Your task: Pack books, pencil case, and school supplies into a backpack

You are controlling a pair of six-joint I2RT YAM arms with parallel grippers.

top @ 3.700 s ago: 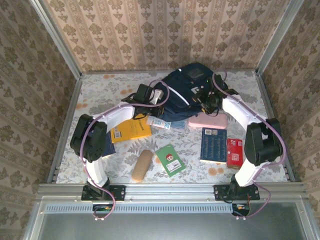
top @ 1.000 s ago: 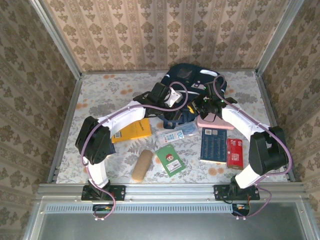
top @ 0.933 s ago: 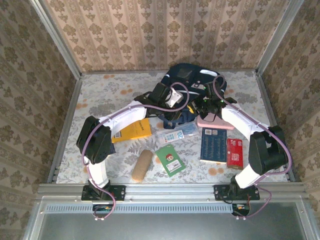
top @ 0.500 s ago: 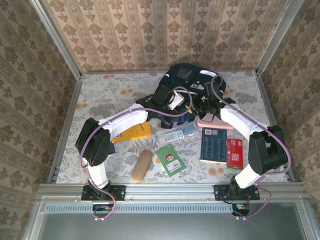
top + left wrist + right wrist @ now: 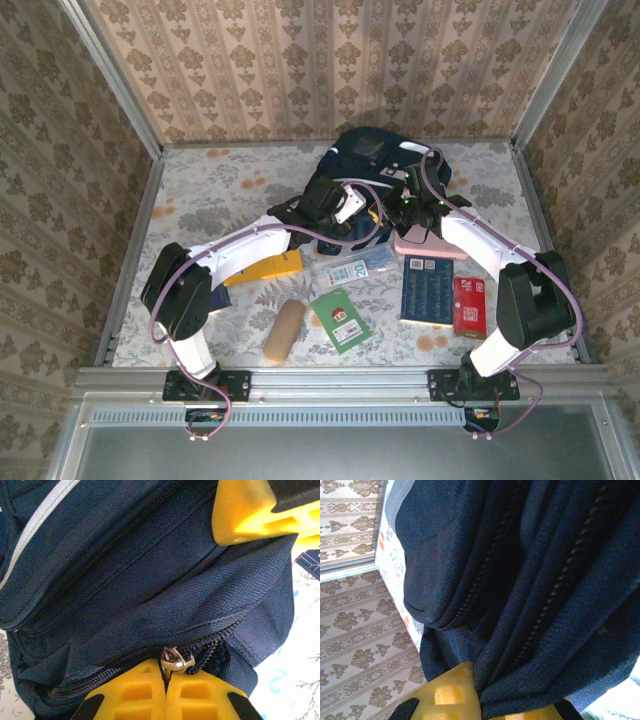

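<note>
Both arms (image 5: 250, 240) (image 5: 480, 235) outstretched, apparently pinching backpack (image 5: 372, 150)

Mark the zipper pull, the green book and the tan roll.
zipper pull (image 5: 177, 661): left wrist view, on its metal ring.
green book (image 5: 338, 322): top external view, centre of the cover.
tan roll (image 5: 284, 331): top external view, middle of its length.

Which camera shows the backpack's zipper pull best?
Left wrist: the zipper pull sits close up, pinched at the left gripper. Right wrist shows the backpack's zipper tracks; in top external it's too small to tell.
</note>
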